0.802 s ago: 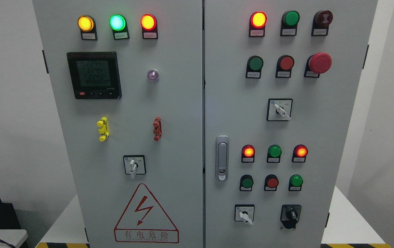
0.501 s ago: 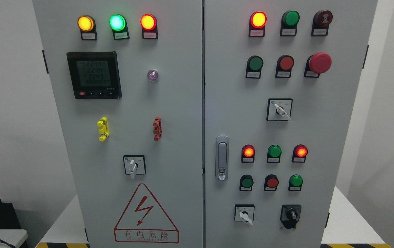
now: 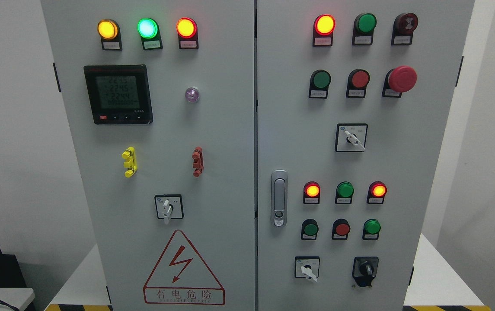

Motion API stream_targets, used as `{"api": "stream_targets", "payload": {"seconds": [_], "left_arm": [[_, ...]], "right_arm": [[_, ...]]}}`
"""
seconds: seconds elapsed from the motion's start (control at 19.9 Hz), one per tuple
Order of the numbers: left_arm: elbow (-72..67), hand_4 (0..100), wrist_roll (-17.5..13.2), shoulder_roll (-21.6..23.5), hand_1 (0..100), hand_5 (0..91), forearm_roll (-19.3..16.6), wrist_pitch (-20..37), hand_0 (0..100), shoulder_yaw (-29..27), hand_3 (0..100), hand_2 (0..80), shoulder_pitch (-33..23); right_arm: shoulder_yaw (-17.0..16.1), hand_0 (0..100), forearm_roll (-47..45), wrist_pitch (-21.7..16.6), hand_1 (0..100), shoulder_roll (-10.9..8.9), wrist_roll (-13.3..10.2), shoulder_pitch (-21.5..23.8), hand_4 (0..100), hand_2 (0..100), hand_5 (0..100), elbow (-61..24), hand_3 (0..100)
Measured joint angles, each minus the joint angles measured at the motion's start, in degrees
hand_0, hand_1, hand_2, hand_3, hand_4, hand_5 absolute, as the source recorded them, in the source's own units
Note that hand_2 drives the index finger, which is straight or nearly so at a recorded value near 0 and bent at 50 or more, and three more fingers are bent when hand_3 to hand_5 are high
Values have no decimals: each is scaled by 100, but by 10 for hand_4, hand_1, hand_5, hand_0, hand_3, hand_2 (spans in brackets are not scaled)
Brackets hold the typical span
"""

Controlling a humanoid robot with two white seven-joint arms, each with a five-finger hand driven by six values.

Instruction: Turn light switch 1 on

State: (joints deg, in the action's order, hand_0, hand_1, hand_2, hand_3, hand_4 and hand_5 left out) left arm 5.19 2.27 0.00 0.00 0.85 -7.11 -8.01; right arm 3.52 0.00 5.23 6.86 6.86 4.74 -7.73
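In the head view you face a pale grey metal control cabinet (image 3: 212, 129) with two doors, and neither robot hand appears, so you cannot tell the state of their fingers. Nothing legible tells you which control is light switch 1. At the lower centre of the left door sits a white-handled rotary selector switch (image 3: 168, 207), handle pointing down. On the right door, a lit red round indicator lamp (image 3: 324, 24) glows at the top, above a red mushroom-shaped emergency button (image 3: 402, 79).

"有电危险" on the warning sign (image 3: 183, 270) (meter digits blurred)
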Motion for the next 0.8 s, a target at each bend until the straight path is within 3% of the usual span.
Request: {"api": "stream_targets", "payload": {"seconds": [0.8], "left_arm": [[399,0,288,-1,23,0,0,520,393,-176,0,0,-204]], "right_arm": [[0,120,0,0,389,0,0,3,0,0,0,0,0]]}}
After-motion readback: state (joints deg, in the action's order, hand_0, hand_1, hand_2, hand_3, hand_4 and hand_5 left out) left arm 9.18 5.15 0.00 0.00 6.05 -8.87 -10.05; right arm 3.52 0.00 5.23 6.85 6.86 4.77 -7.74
